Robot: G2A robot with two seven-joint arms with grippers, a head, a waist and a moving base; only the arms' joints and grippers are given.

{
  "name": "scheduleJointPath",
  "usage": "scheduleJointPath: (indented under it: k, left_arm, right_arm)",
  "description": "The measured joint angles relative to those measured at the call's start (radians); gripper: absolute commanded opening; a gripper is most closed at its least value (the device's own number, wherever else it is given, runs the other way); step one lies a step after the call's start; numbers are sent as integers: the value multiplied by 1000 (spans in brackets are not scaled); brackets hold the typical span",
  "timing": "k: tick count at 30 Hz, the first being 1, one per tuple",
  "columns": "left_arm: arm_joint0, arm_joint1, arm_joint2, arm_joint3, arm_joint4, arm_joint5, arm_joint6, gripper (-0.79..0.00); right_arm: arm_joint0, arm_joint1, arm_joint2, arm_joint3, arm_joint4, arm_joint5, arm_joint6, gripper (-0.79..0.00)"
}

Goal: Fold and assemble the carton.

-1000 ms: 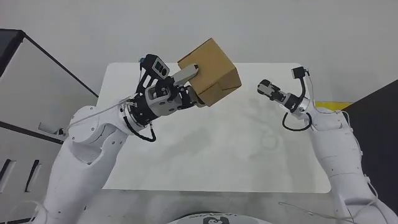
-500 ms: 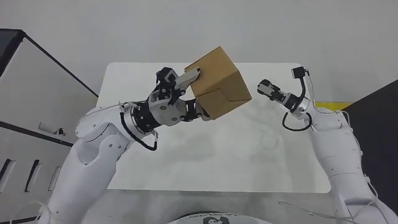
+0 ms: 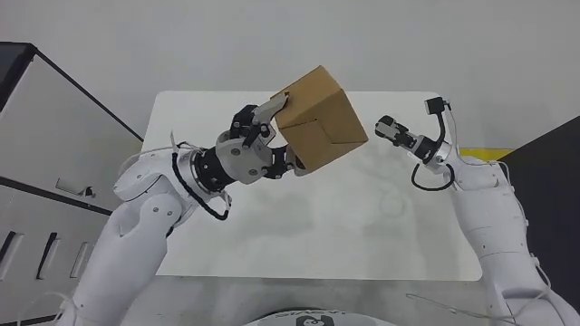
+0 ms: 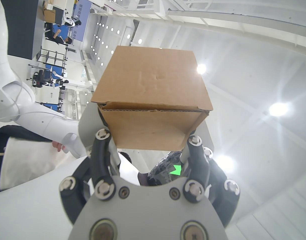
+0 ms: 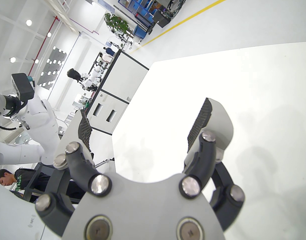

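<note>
Your left gripper [image 3: 283, 136] holds the carton [image 3: 319, 118]. Its fingers [image 4: 101, 148] are clamped on 1 end, 1 finger on each of 2 opposite sides. The carton is brown, closed into a box shape and tilted. It's held up over the far middle of the white tabletop [image 3: 362, 226]. In the left wrist view, the end facing the gripper has a flap folded across it, with a thin gap along the seam at its upper edge. Your right gripper [image 3: 385, 128] is near the carton on its right side, apart from it, over the far right part of the tabletop. Its fingers [image 5: 208, 123] stand wide with nothing between them, ribbed dark pads facing each other. 1 grey cabinet [image 3: 36, 118] stands left of the tabletop.
</note>
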Motion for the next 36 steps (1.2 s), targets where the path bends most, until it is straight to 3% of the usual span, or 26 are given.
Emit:
scheduleJointPath:
  k: [11,36]
  left_arm:
    - [13,-23,44,3,-301,-9,20,-785]
    - [34,-51,87,-10,-531,34,54,-785]
  right_arm:
    - [0,0,0,0,0,0,0,0]
    - [0,0,0,0,0,0,0,0]
